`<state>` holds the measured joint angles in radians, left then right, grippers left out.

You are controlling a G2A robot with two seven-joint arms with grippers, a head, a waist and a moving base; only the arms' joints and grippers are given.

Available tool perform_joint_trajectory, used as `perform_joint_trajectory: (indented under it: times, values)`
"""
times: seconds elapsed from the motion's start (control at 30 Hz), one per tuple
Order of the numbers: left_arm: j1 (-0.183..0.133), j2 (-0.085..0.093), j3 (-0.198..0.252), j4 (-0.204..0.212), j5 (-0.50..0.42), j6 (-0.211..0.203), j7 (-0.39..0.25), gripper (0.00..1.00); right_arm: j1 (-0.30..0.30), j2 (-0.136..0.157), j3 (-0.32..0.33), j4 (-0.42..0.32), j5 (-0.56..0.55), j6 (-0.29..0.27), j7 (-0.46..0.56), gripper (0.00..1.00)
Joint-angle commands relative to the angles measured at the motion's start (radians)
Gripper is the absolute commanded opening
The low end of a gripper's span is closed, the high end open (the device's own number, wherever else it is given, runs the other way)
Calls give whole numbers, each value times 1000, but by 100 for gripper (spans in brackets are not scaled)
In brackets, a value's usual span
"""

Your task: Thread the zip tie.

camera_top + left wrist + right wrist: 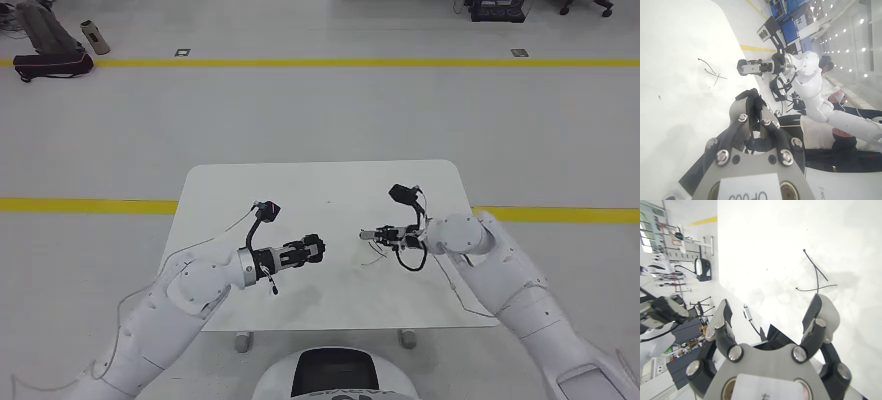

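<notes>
Three thin black zip ties [816,275] lie crossed in a loose pile on the white table [320,190]; the zip ties [712,73] also show on it from the other side. My right gripper [770,299] hangs open just above and beside the pile, with one fingertip [814,303] close over a tie's end. In the top view the right gripper [368,236] points toward my left gripper [316,247], a short gap apart. My left gripper [751,96] is shut above the table, away from the pile. I cannot tell whether anything is between its fingers.
A tiny black scrap [659,97] lies on the table apart from the ties. The table's front edge [330,328] is close under both forearms. A dark bag [50,55] lies on the floor far off, beyond a yellow floor line [350,63].
</notes>
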<state>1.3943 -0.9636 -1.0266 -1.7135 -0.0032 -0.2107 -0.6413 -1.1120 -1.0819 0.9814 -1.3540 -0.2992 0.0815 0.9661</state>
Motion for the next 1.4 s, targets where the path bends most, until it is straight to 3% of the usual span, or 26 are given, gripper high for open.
perform_joint_trajectory:
  times: [0.0, 0.3, 0.47, 0.53, 0.67, 0.73, 1.1, 1.37]
  values:
    - [0, 0, 0, 0, 0, 0, 0, 0, 40, -8, -37, 26, -55, 13, -1, 100]
    - [0, 0, 0, 0, 0, 0, 0, 0, 38, -10, -39, 26, -56, 13, -17, 100]
    - [0, 0, 0, 0, 0, 0, 0, 0, 59, -10, -75, -19, -166, 25, 24, 100]
    - [0, 0, 0, 0, 0, 0, 0, 0, 88, -12, -106, -29, -246, 55, 80, 100]
    - [0, 0, 0, 0, 0, 0, 0, 0, 122, -24, -154, -43, -306, 103, 137, 100]
    - [0, 0, 0, 0, 0, 0, 0, 0, 131, -28, -179, -62, -333, 93, 171, 100]
    - [0, 0, 0, 0, 0, 0, 0, 0, 129, -28, -185, -66, -342, 89, 176, 100]
    - [0, 0, 0, 0, 0, 1, 3, 0, 136, -37, -230, -99, -445, 121, 217, 100]
